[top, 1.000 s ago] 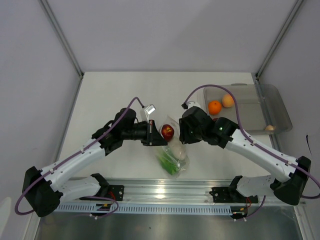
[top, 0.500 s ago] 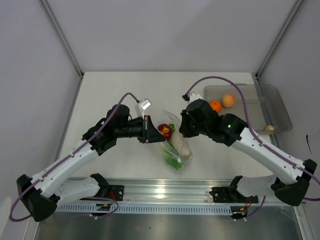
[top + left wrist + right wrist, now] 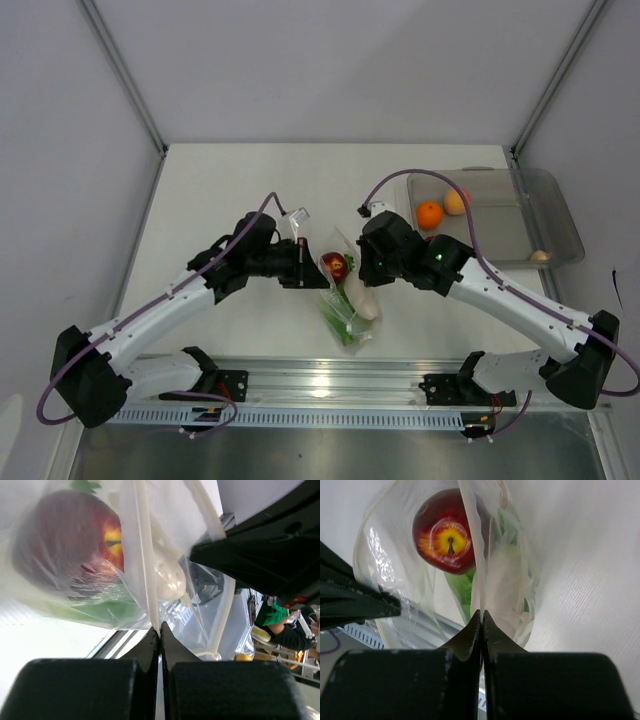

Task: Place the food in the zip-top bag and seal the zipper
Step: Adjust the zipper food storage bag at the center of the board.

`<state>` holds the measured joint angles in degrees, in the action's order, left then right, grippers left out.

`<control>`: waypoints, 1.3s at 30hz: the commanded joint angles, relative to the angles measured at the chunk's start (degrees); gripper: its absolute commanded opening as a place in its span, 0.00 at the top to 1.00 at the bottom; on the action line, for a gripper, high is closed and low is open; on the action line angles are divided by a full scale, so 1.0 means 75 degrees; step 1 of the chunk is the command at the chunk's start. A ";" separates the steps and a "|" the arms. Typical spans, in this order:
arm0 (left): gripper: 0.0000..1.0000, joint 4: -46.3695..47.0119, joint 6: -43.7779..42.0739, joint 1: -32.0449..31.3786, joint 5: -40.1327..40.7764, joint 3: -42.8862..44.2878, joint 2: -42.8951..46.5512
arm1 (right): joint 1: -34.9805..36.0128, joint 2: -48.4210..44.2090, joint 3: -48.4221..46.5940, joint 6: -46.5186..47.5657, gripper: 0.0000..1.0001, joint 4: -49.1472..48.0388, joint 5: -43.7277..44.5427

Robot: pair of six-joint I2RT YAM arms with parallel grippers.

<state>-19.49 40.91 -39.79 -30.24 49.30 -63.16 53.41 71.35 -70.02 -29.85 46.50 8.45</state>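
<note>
Left fingers [image 3: 155, 642]: clamped together on the bag [image 3: 145, 570] edge.
Right fingers [image 3: 479, 630]: clamped on the bag's other side.
Between fingers: red fruit [image 3: 447, 532], greens [image 3: 462, 587], radish [image 3: 502, 580] inside bag.

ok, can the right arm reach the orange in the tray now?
Probably not yet: the right hand is shut on the zip-top bag. The orange lies uncovered in the tray nearby; the hand must release first.
</note>
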 commanded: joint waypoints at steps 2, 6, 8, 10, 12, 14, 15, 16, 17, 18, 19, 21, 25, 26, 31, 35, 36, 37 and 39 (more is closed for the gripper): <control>0.99 -0.0259 -0.0344 0.0301 -0.0164 0.1087 0.0368 | 0.0039 -0.0080 -0.0963 0.0276 1.00 0.0185 0.0268; 0.99 -0.0613 -0.0333 0.0301 -0.0210 0.1957 0.0814 | 0.0039 -0.0384 -0.1655 0.0358 1.00 0.0409 0.0338; 0.99 -0.0566 -0.0205 0.0290 -0.0280 0.1900 0.0979 | 0.0051 -0.0595 -0.1715 0.0265 1.00 0.0433 0.0280; 0.99 -0.0403 -0.0146 0.0301 -0.0269 0.1481 0.1178 | 0.0063 -0.0805 -0.1576 0.0195 1.00 0.0363 0.0233; 0.99 -0.0285 -0.0099 0.0290 -0.0187 0.1186 0.1121 | 0.0028 -0.0900 -0.1330 0.0113 1.00 0.0176 0.0186; 0.99 -0.0145 -0.0040 0.0301 -0.0280 0.0602 0.0922 | -0.0031 -0.0912 -0.0861 -0.0016 1.00 -0.0011 0.0070; 0.99 0.0146 0.0006 0.0290 -0.0408 0.0251 0.0805 | -0.0101 -0.0889 -0.0674 -0.0051 1.00 -0.0129 -0.0024; 0.99 0.0288 0.0088 0.0301 -0.0456 0.0085 0.0583 | -0.0136 -0.0865 -0.0278 -0.0110 1.00 -0.0269 -0.0106; 1.00 0.0382 0.0077 0.0301 -0.0503 -0.0184 0.0465 | -0.0183 -0.0772 -0.0100 -0.0168 1.00 -0.0537 -0.0327; 0.99 0.0418 0.0066 0.0302 -0.0515 -0.0210 0.0325 | -0.0230 -0.0690 0.0030 -0.0169 1.00 -0.0633 -0.0422; 0.99 0.0314 0.0019 0.0336 -0.0538 -0.0198 0.0068 | -0.0254 -0.0585 0.0078 -0.0157 1.00 -0.0657 -0.0458; 0.99 0.0103 -0.0122 0.0465 -0.0655 0.0246 -0.0028 | -0.0266 -0.0280 -0.0225 -0.0053 1.00 -0.0482 -0.0470; 1.00 -0.0715 -0.0542 0.0548 -0.0470 0.1916 0.0497 | -0.0219 -0.0360 -0.1360 0.0228 1.00 -0.0084 -0.0214; 0.99 -0.0858 -0.0602 0.0559 -0.0422 0.1923 0.0603 | -0.0230 -0.0361 -0.1363 0.0264 1.00 -0.0025 -0.0143; 1.00 -0.0930 -0.0580 0.0548 -0.0409 0.2170 0.0956 | -0.0441 -0.0677 -0.1458 0.0253 1.00 0.0000 -0.0165; 0.99 -0.0695 -0.0509 0.0559 -0.0468 0.1303 0.0711 | -0.0640 -0.0690 -0.0662 0.0042 0.99 -0.0340 -0.0528; 0.99 -0.0579 -0.0497 0.0548 -0.0549 0.1047 0.0559 | -0.0664 -0.0666 -0.0393 0.0030 0.98 -0.0434 -0.0633; 0.99 -0.0543 -0.0509 0.0571 -0.0562 0.0835 0.0476 | -0.0676 -0.0620 -0.0298 0.0019 0.97 -0.0562 -0.0704; 1.00 -0.0450 -0.0532 0.0559 -0.0609 0.0705 0.0359 | -0.0687 -0.0526 -0.0250 0.0065 0.94 -0.0587 -0.0728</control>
<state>-22.39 37.45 -36.07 -33.52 57.80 -57.12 48.66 66.24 -73.14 -28.91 44.29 4.38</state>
